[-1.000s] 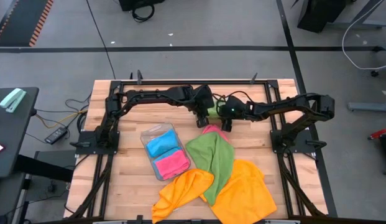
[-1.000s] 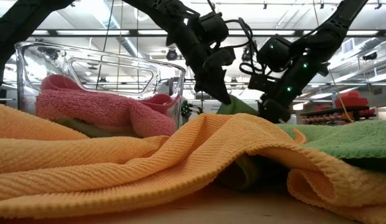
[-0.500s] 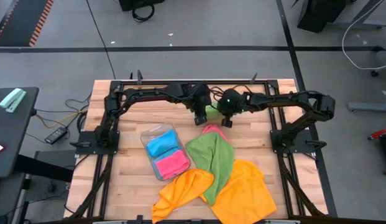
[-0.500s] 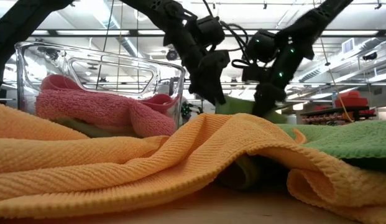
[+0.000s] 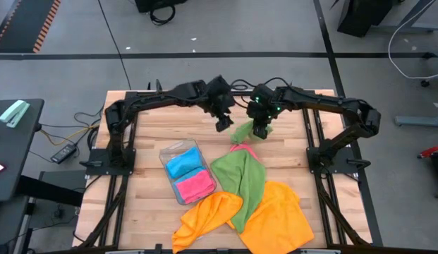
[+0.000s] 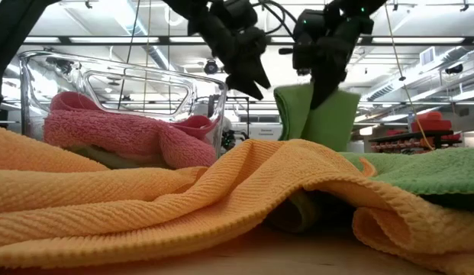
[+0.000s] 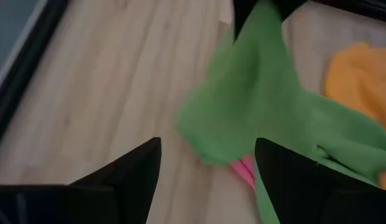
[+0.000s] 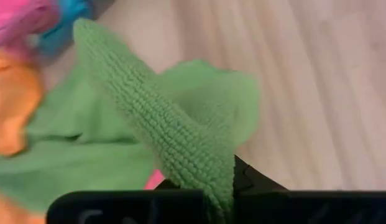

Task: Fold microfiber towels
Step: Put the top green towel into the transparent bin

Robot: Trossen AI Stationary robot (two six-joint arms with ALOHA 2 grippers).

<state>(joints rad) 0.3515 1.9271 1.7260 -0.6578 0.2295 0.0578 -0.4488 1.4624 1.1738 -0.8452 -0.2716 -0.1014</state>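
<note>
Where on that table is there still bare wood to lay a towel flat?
Bare wood lies along the far side, left of the claws, and down the left edge beside the clear tray. A strip right of the green towel is free too. The near middle is crowded with orange towels. The right claw holds the green towel's corner up.

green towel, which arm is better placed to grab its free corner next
Left. The right gripper is already shut on the green towel, lifting one corner off the table. The left gripper hangs beside that raised corner with its jaws open and empty.
</note>
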